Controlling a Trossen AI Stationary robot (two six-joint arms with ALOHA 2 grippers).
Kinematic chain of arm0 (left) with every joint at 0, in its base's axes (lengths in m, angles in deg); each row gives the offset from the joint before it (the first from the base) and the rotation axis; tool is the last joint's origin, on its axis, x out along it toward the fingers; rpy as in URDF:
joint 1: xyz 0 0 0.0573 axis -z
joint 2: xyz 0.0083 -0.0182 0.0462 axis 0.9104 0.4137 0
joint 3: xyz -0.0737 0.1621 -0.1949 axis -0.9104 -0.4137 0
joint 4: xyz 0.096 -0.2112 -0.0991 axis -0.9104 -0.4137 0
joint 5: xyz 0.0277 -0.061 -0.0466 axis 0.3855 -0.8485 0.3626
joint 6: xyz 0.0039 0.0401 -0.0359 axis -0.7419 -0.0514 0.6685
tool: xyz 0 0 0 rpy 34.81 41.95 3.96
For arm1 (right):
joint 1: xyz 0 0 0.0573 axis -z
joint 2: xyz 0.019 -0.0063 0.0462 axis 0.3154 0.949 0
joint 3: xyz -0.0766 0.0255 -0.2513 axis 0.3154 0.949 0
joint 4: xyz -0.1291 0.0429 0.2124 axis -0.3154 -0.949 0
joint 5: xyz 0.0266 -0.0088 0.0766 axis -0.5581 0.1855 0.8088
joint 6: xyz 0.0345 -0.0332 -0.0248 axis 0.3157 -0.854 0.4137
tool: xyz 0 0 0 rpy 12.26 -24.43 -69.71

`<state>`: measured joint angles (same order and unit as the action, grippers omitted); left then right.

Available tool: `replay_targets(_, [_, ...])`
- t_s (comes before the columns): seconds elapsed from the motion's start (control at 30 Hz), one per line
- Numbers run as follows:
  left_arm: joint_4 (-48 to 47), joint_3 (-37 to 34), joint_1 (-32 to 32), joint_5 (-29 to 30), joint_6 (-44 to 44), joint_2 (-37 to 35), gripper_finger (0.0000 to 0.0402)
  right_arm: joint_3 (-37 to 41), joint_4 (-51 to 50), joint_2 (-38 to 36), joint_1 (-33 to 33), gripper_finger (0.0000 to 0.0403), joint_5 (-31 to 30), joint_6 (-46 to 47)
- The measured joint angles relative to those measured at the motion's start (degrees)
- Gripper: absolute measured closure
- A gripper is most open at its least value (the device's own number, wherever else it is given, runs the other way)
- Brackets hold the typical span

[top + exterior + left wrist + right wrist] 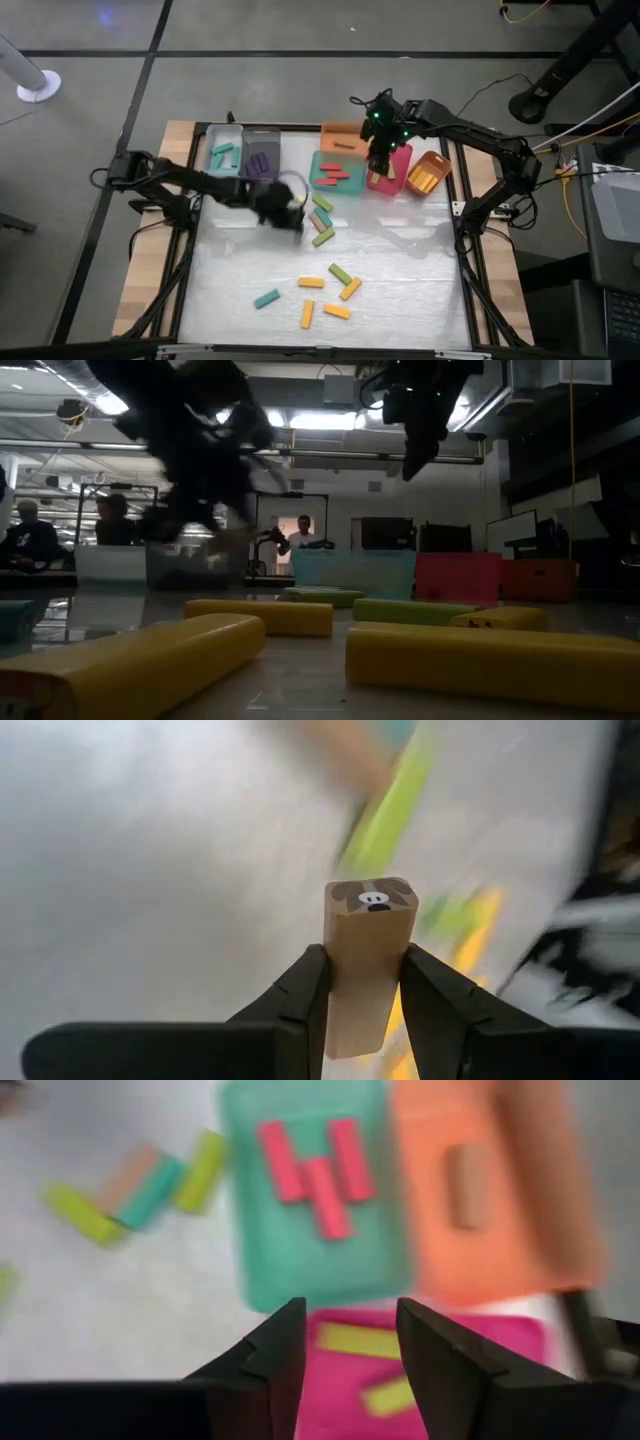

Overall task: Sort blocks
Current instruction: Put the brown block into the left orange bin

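left gripper (362, 995): centre-left of the high view, clamped on a brown block (367, 960) with a small face on its end | right gripper (347, 1350): upper right of centre, above the pink bin (520, 1342), fingers parted, empty | loose blocks (323, 296): scattered lower centre of the table (400, 270) | red blocks (318, 1172): in the teal bin (250, 1270)

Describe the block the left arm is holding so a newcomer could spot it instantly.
Start at the row of bins along the table's far edge, then drop to the left gripper just in front of them. Its fingers clamp a tan-brown block, the only one with a cartoon dog face on its end.
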<state>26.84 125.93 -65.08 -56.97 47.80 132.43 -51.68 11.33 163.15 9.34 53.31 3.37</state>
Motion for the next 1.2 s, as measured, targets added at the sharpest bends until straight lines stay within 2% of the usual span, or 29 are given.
replay_targets(0.17, [13.67, 0.12, -10.11, 0.33, -7.43, 0.10, 0.0309, 0.00, -0.03, 0.00, -0.02, 0.0244, 11.04, 5.49])
replay_targets(0.27, [19.93, 0.12, -16.01, 3.93, -12.32, 0.11, 0.0311, 0.00, -0.01, 0.00, -0.45, 0.0244, 15.07, 7.92])
replay_targets(0.47, [30.48, 0.37, -26.10, 10.72, -24.07, 0.36, 0.0307, 0.00, 0.22, 0.00, -3.53, 0.0244, 15.45, 10.16])
replay_targets(0.6, [35.32, 2.84, -30.82, 11.75, -31.79, 2.81, 0.0305, 0.00, 1.23, 0.00, -6.88, 0.0244, 14.19, 10.16])
replay_targets(0.83, [35.61, 12.34, -33.25, 11.55, -49.53, 12.62, 0.0305, 0.00, 1.40, 0.00, -13.14, 0.0244, 13.45, 10.16])
replay_targets(1.07, [35.57, 20.49, -33.17, 11.53, -62.54, 21.97, 0.0304, 0.02, 1.40, 0.00, -20.46, 0.0244, 13.31, 10.16])
replay_targets(1.2, [35.52, 22.23, -33.17, 11.53, -67.80, 23.76, 0.0304, 0.02, 1.53, 0.00, -25.26, 0.0244, 8.66, 10.17])
